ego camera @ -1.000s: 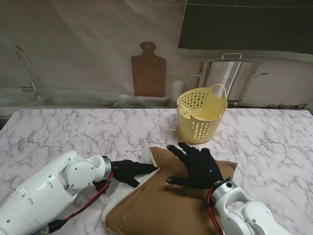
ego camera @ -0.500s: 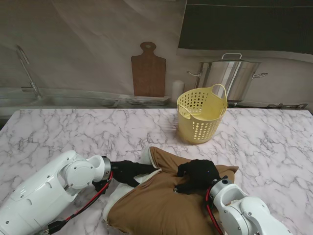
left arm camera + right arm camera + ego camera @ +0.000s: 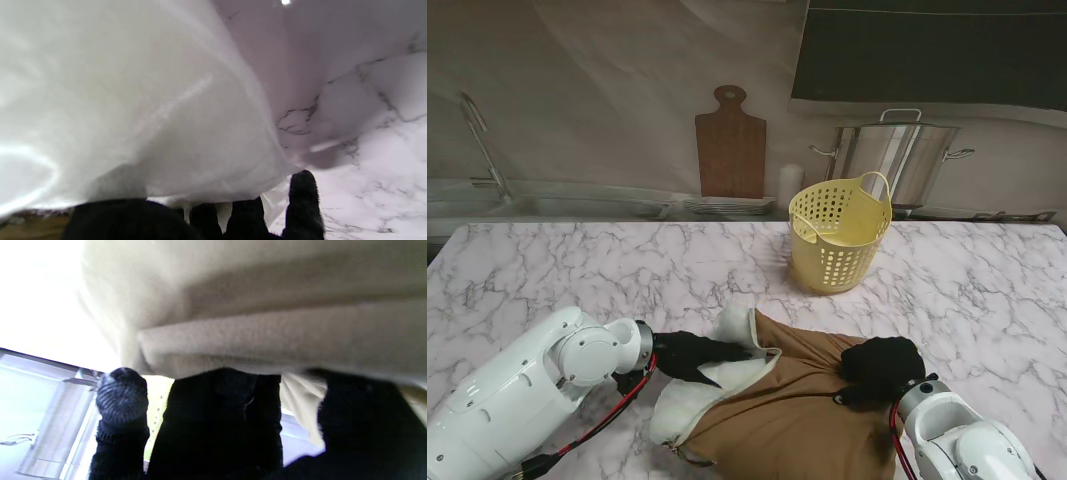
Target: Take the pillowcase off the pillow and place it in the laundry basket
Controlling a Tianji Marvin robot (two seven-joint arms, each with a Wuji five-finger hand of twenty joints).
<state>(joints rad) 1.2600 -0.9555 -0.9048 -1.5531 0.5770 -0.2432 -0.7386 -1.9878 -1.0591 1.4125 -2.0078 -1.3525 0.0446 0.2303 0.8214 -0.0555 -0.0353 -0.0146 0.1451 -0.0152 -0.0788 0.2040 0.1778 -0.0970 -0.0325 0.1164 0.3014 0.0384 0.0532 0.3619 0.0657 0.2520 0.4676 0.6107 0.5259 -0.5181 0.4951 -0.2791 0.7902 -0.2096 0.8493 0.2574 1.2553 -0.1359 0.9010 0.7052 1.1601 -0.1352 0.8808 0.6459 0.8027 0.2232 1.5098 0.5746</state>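
Left hand (image 3: pixel 689 357), black-gloved, lies low on the bench (image 3: pixel 547 270) with its fingers reaching onto the bared white pillow (image 3: pixel 689 400); from the wrist view its fingertips (image 3: pixel 302 200) sit under the white fabric edge, though whether they actually pinch it I cannot tell. That white pillow end sticks out toward the robot's left, free of its cover. The brown pillowcase (image 3: pixel 777 420) still wraps the rest, its open mouth facing left with the hem folded back. The whole bundle lies with its long axis slanting from the near left toward the far right, close to the bench's near edge. At its right end the right hand (image 3: pixel 882 365) is balled up tight on a bunch of the brown cloth, and the wrist view shows folds of the pillowcase (image 3: pixel 267 340) gathered over the curled fingers (image 3: pixel 121 396).

Farther back, right of centre, the yellow laundry basket (image 3: pixel 839 238) stands upright, apart from the pillow with bare marble between them. The bench is white marble with grey veins, open on both sides. Against the back wall lean a wooden cutting board (image 3: pixel 730 145) and, to its right, a big steel stockpot (image 3: pixel 897 160).
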